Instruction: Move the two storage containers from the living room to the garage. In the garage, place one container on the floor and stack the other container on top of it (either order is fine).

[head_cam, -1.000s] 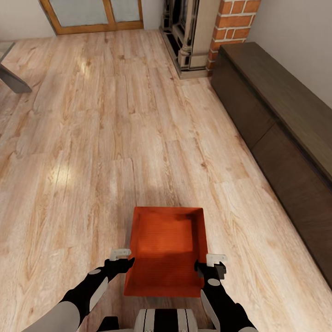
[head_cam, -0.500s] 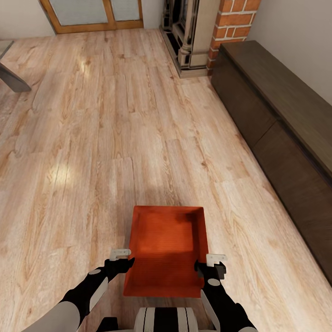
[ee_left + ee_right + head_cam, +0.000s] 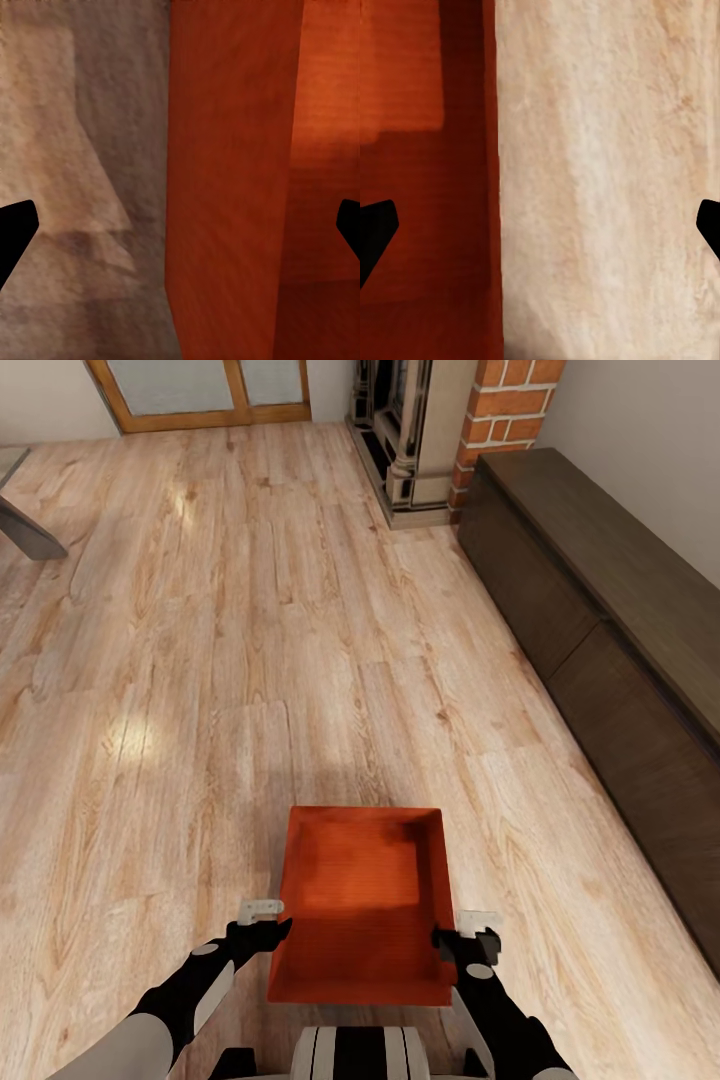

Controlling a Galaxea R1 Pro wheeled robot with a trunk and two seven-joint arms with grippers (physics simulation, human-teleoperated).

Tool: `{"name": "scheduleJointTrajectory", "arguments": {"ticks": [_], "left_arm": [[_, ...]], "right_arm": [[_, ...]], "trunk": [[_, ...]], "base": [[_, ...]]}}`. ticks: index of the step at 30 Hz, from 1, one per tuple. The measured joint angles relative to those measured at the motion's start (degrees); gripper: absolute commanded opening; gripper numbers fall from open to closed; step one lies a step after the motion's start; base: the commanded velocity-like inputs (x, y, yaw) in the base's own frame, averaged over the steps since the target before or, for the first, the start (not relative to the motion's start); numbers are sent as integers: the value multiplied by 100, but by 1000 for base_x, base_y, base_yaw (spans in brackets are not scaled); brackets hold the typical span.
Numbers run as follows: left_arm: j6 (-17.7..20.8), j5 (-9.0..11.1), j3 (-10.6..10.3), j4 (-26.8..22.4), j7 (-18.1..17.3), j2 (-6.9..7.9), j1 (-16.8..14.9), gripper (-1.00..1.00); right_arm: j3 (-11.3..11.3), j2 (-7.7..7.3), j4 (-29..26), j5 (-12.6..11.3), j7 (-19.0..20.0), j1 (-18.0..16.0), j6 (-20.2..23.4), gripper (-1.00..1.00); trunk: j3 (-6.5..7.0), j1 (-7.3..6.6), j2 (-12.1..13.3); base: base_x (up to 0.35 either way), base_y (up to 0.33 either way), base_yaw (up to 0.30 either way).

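One orange-red storage container (image 3: 360,880) sits low in front of my trunk over the light wood-plank floor (image 3: 250,660) of the living room. My left gripper (image 3: 272,932) is at its left wall and my right gripper (image 3: 452,940) at its right wall. In the left wrist view, the left gripper (image 3: 180,232) stands open, with the container's wall (image 3: 232,187) between its spread black fingertips. Across in the right wrist view, the right gripper (image 3: 540,229) is also open and straddles the container's edge (image 3: 465,187). Whether the container rests on the floor or hangs above it cannot be told.
A long dark low cabinet (image 3: 600,590) runs along the right wall. The brick fireplace (image 3: 505,410) stands at the back right, and a wood-framed door (image 3: 200,395) at the back. A grey furniture leg (image 3: 25,530) shows at the far left.
My right gripper has shifted slightly outward to the right, uncovering more of the container's near right corner. The left gripper and the container hold still.
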Motion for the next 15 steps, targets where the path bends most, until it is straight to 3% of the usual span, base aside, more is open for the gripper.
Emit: {"name": "scheduleJointTrajectory", "arguments": {"ticks": [5,15], "left_arm": [[0,0,0,1,0,1,0,100],[0,0,0,-3,1,-2,0,100]], "right_arm": [[-18,-168,4,-14,474,-105,130,100],[-27,-203,6,-14,604,-145,310,100]], "trunk": [[0,0,0],[0,0,0]], "base": [[0,0,0],[0,0,0]]}}
